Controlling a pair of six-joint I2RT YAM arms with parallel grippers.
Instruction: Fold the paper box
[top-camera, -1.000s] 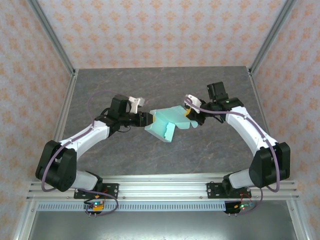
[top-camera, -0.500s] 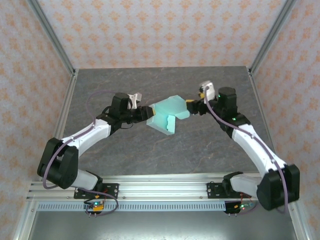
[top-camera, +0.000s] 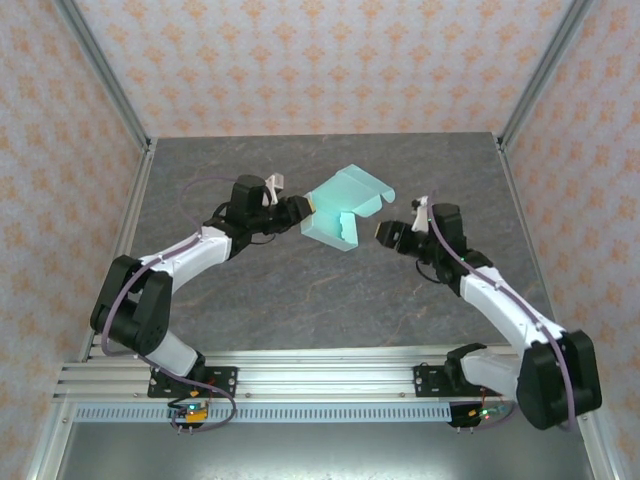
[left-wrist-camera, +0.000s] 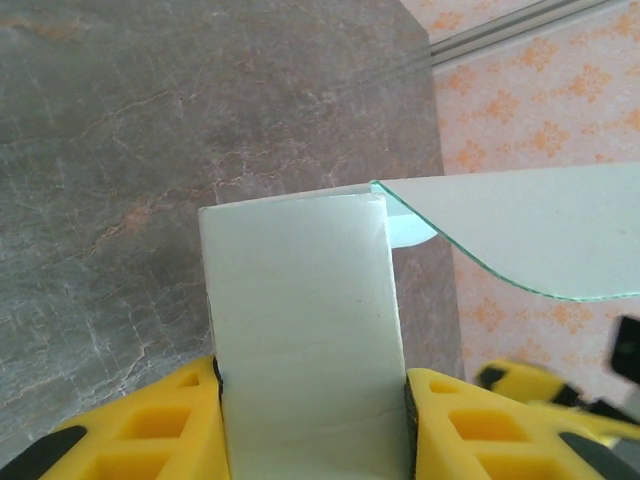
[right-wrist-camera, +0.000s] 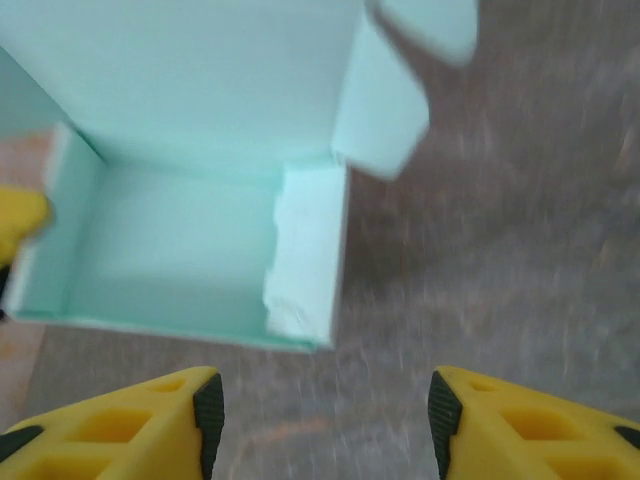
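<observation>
We see the paper box (top-camera: 345, 205) held off the table (top-camera: 300, 300), about midway across and towards the far side, half folded. It has an open tray with low walls and a lid panel standing behind it. The left gripper (top-camera: 300, 208) holds it by its left end. In the left wrist view the yellow fingers (left-wrist-camera: 150, 425) are clamped on either side of a flat upright panel of the box (left-wrist-camera: 300, 330).

A second ago the right gripper (top-camera: 392, 236) was at the box's right edge. Now it has drawn back towards the near right and hangs apart from the card, its jaws spread wide with nothing between them. Meanwhile the box has moved farther back and tilted more upright.

From the right wrist, the box (right-wrist-camera: 190, 200) lies ahead of the open fingers (right-wrist-camera: 130, 425), and nothing stands between them. That picture is blurred.

The card is thin, matt and pale mint, with crisp creases and one rounded die-cut flap (left-wrist-camera: 520, 235) curving out to the right. An inner side flap (right-wrist-camera: 305, 250) looks whiter and scuffed at its lower edge. The table is grey mottled stone-pattern. Aluminium posts (top-camera: 105, 75) frame it, backed by walls (top-camera: 320, 60) in a pale orange-motif print.
</observation>
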